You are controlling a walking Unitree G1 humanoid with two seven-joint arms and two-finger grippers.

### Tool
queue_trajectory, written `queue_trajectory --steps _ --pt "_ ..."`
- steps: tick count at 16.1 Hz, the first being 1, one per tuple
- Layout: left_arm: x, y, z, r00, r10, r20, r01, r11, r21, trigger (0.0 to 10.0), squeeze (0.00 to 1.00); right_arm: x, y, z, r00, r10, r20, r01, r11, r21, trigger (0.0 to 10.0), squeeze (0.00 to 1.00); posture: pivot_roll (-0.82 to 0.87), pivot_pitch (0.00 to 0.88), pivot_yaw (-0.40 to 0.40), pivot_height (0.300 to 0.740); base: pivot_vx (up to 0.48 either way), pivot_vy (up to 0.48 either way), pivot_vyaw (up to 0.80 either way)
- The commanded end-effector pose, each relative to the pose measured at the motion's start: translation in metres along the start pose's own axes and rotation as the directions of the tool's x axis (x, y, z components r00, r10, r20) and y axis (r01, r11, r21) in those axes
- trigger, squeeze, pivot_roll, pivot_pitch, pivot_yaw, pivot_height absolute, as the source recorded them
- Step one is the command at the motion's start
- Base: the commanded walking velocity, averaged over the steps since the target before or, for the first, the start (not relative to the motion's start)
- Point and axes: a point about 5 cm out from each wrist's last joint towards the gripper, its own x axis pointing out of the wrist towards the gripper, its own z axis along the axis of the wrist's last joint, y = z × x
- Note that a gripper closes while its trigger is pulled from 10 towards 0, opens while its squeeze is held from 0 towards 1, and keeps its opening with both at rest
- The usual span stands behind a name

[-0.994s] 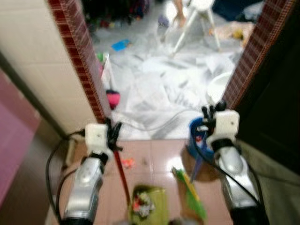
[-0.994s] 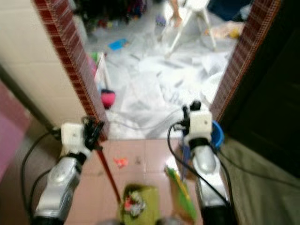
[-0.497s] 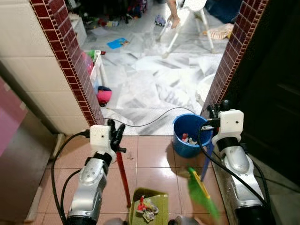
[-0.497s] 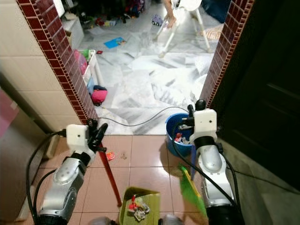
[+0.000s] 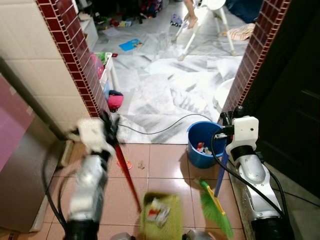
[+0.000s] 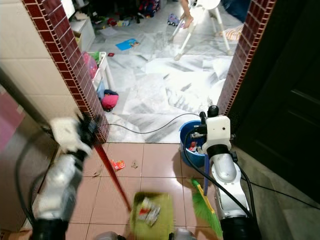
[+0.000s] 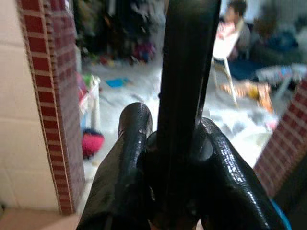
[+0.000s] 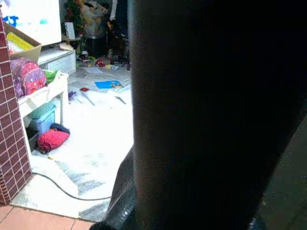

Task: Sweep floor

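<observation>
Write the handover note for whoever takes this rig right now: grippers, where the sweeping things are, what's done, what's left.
Left gripper: shut on the red dustpan handle.
Right gripper: holds the blue broom stick, fingers hard to read.
Green dustpan: low at the robot's feet, litter inside.
Green broom head: on the pink tiles beside it.
Blue bucket: by the right brick pillar, scraps inside.
Done: some litter collected.
Left: small scraps on the tiles near the left pillar; the dustpan likely needs emptying.
</observation>
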Motion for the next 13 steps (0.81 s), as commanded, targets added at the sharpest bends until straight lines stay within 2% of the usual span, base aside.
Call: queue_trajectory --steps 1,3,5,9,11,13 --pt "0.009 0.004 0.027 0.993 0.027 0.111 -0.025 1.000 -0.017 10.0 0.00 0.005 -0.002 0.008 0.999 -0.002 0.037 0.002 1.000 -0.005 10.0 0.00 -0.07 0.000 0.035 0.740 0.000 0.000 0.00" --pt "0.017 0.010 0.044 0.984 0.055 0.167 -0.053 0.998 -0.020 10.0 0.00 0.006 -0.001 0.008 0.999 0.000 0.038 0.001 1.000 -0.007 10.0 0.00 -0.07 0.000 0.032 0.740 0.000 0.000 0.00" --pt "0.031 0.018 0.079 0.960 0.079 0.268 -0.075 0.997 -0.022 10.0 0.00 0.007 -0.001 0.007 0.999 0.004 0.036 -0.004 1.000 -0.008 10.0 0.00 -0.07 0.000 0.033 0.740 0.000 0.000 0.00" --pt "0.039 0.024 0.108 0.931 0.096 0.352 -0.096 0.995 -0.017 10.0 0.00 0.007 -0.001 0.005 1.000 0.007 0.030 -0.007 1.000 -0.006 10.0 0.00 -0.07 0.000 0.038 0.740 0.000 0.000 0.00" --pt "0.044 0.024 0.128 0.906 0.109 0.410 -0.109 0.994 -0.024 10.0 0.00 0.007 0.000 0.003 1.000 0.010 0.022 -0.010 1.000 -0.006 10.0 0.00 -0.07 0.000 0.038 0.740 0.000 0.000 0.00" --pt "0.047 0.020 0.138 0.894 0.097 0.437 -0.094 0.995 -0.027 10.0 0.00 0.007 0.000 0.002 1.000 0.011 0.017 -0.011 1.000 -0.005 10.0 0.00 -0.07 0.000 0.039 0.740 0.000 0.000 -0.72"
